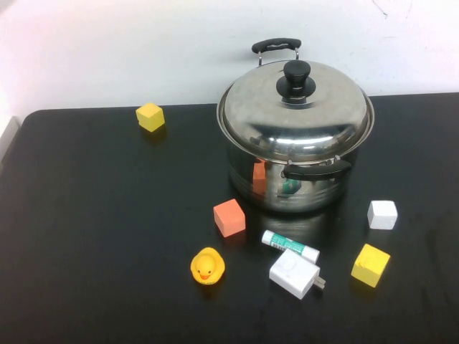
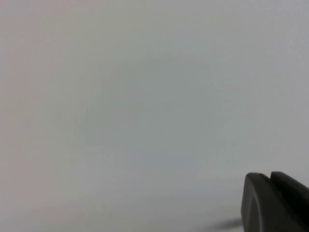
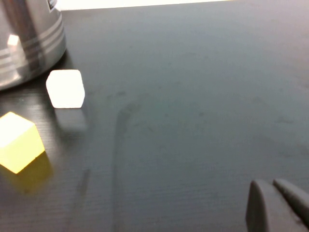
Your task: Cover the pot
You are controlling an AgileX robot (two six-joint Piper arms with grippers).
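Black matte table met a white wall. Shiny steel pot sat far centre, domed lid on. No writing was legible. Left gripper faced blank wall, right gripper hovered over tabletop; both were closed and empty.

We seem to face a lab-style test bench, not a kitchen: a bare black table pushed against a plain white wall. Near its front edge, a rubber duck, coloured cubes and a white charger lie scattered as props.
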